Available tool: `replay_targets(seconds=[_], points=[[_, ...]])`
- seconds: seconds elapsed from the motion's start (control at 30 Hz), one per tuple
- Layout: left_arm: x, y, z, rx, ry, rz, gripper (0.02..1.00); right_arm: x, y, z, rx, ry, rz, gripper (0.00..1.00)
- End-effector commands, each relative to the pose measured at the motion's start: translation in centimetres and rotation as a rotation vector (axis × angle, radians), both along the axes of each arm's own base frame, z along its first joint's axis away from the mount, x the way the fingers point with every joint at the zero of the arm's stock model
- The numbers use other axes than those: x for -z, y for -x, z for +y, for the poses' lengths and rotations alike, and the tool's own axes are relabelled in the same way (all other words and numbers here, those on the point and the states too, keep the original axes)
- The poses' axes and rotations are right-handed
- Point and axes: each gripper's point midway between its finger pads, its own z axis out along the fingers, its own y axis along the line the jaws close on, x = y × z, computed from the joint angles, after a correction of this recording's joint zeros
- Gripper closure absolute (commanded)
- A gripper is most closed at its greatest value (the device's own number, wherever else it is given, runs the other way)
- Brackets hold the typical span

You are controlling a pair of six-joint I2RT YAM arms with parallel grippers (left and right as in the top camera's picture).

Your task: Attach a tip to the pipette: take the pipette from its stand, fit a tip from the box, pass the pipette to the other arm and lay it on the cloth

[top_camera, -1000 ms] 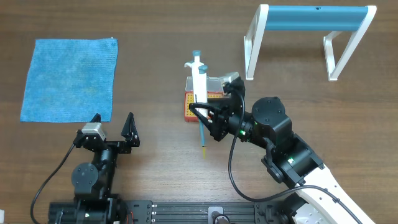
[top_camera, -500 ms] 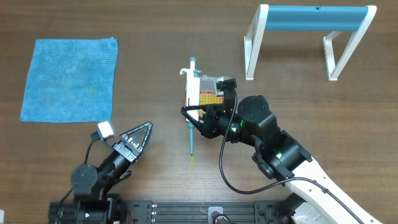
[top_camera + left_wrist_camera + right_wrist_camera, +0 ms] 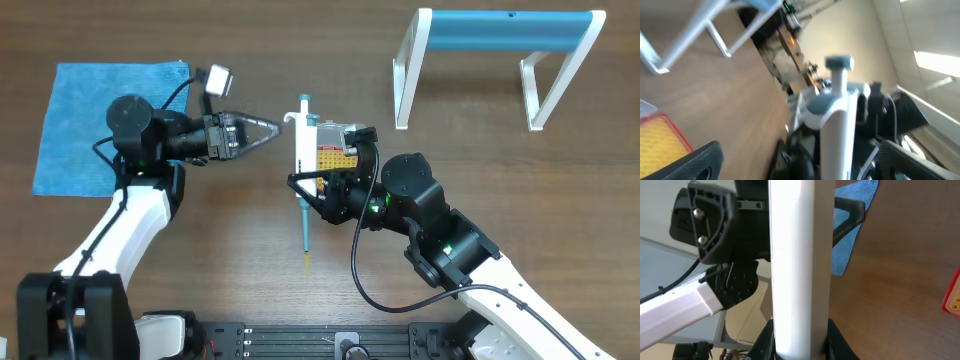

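Note:
My right gripper (image 3: 318, 188) is shut on the white pipette (image 3: 304, 150) and holds it above the table in front of the red and yellow tip box (image 3: 337, 156). The blue plunger points to the far side, and a yellow tip (image 3: 307, 262) sits on the near end of the blue shaft. The left gripper (image 3: 262, 131) stands open just left of the pipette's upper body. Its wrist view shows the pipette (image 3: 837, 120) rising between its spread fingers (image 3: 697, 160). In the right wrist view the pipette body (image 3: 800, 255) hides only the middle of the left gripper (image 3: 705, 215).
The blue cloth (image 3: 110, 125) lies flat at the far left, partly under the left arm. A white stand with a blue bar (image 3: 500, 40) occupies the far right. Bare wood stretches along the near side between the two arm bases.
The left arm swung up from its base to the pipette's upper end, gripper open. The right gripper shifted slightly left with the pipette, then held still.

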Motion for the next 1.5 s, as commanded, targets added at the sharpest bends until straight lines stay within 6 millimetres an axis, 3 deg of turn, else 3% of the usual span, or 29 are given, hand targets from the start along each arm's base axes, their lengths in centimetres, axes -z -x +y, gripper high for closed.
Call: replay_targets(seconds=[0.03,0.17,0.47,0.5,0.53,0.57,0.6,0.63,0.7,0.73,0.77,0.83,0.9,0.93,0.97,1.0,1.03,1.07,1.13,1.17,1.2,1.27,1.33,1.4,1.5], points=[[-1.2,3.1,-2.5,0.201,-0.012,-0.113,0.02,-0.8,0.1,0.2,-0.009,-0.014,-0.021,0.921],[-2.0,4.5,-5.3,0.251,0.004,-0.195,0.02,-0.8,0.1,0.2,-0.009,-0.014,-0.021,0.919],[-3.2,2.4,-5.4,0.113,0.034,-0.258,0.023,-0.9,0.8,0.5,-0.055,-0.025,-0.012,0.917],[-3.2,2.3,-5.4,0.109,0.034,-0.258,0.075,-0.9,0.8,0.5,-0.055,-0.025,-0.012,0.921],[-3.1,2.1,-5.4,0.1,0.034,-0.242,0.465,-0.9,0.8,0.5,-0.055,-0.026,-0.012,0.919],[-3.0,2.0,-5.4,0.095,0.033,-0.222,0.647,-0.9,0.8,0.5,-0.055,-0.026,-0.012,0.921],[-2.9,2.0,-5.4,0.097,0.032,-0.22,0.919,-0.9,0.8,0.5,-0.055,-0.025,-0.012,0.919],[-2.9,2.0,-5.4,0.097,0.032,-0.22,0.989,-0.9,0.8,0.5,-0.055,-0.026,-0.012,0.921],[-2.9,2.0,-5.4,0.097,0.032,-0.221,0.991,-0.9,0.8,0.5,-0.055,-0.026,-0.012,0.923],[-2.9,2.0,-5.4,0.097,0.032,-0.22,0.991,-0.9,0.8,0.5,-0.055,-0.025,-0.011,0.303],[-2.9,1.9,-5.4,0.094,0.032,-0.221,0.991,-0.9,0.8,0.5,-0.055,-0.025,-0.011,0.134],[-2.7,0.7,-4.7,0.036,0.027,-0.211,0.991,-0.9,0.6,0.2,-0.05,-0.017,-0.023,0.134],[-0.3,-1.3,-2.9,-0.052,-0.021,-0.155,0.991,-1.0,0.3,-0.5,-0.069,-0.017,-0.044,0.134],[1.4,-2.4,-1.8,-0.113,-0.059,-0.117,0.989,-1.2,0.6,-0.8,-0.112,-0.039,-0.031,0.134],[4.3,-4.2,0.4,-0.237,-0.135,-0.033,0.989,-1.6,0.9,-1.3,-0.164,-0.064,-0.019,0.134],[9.5,-6.1,5.7,-0.464,-0.289,0.139,0.991,-1.5,0.8,-2.6,-0.19,-0.084,0.017,0.137],[13.3,-5.9,9.9,-0.607,-0.425,0.288,0.991,-0.8,0.3,-3.4,-0.158,-0.07,0.058,0.132],[16.3,-4.2,14.4,-0.699,-0.601,0.415,0.991,0.0,-0.1,-4.1,-0.129,-0.055,0.101,0.134],[16.7,-1.1,19.5,-0.711,-0.843,0.511,0.991,0.2,-0.2,-4.3,-0.12,-0.051,0.108,0.132],[14.6,0.7,23.6,-0.702,-1.034,0.526,0.991,0.2,-0.4,-4.4,-0.112,-0.048,0.106,0.134],[11.8,1.0,27.1,-0.715,-1.162,0.516,0.993,0.4,-0.8,-4.5,-0.084,-0.038,0.102,0.132],[6.9,-1.3,32.3,-0.772,-1.271,0.463,0.993,0.6,-1.5,-4.8,-0.04,-0.022,0.095,0.132],[4.6,-6.8,38.4,-0.798,-1.425,0.386,0.993,0.7,-1.6,-4.9,-0.035,-0.021,0.094,0.132],[7.2,-12.2,42.2,-0.769,-1.488,0.359,0.993,0.7,-1.6,-4.9,-0.035,-0.021,0.095,0.139],[14.4,-17.2,43.0,-0.647,-1.538,0.326,0.993,0.7,-1.6,-4.9,-0.023,-0.037,0.135,0.132]])
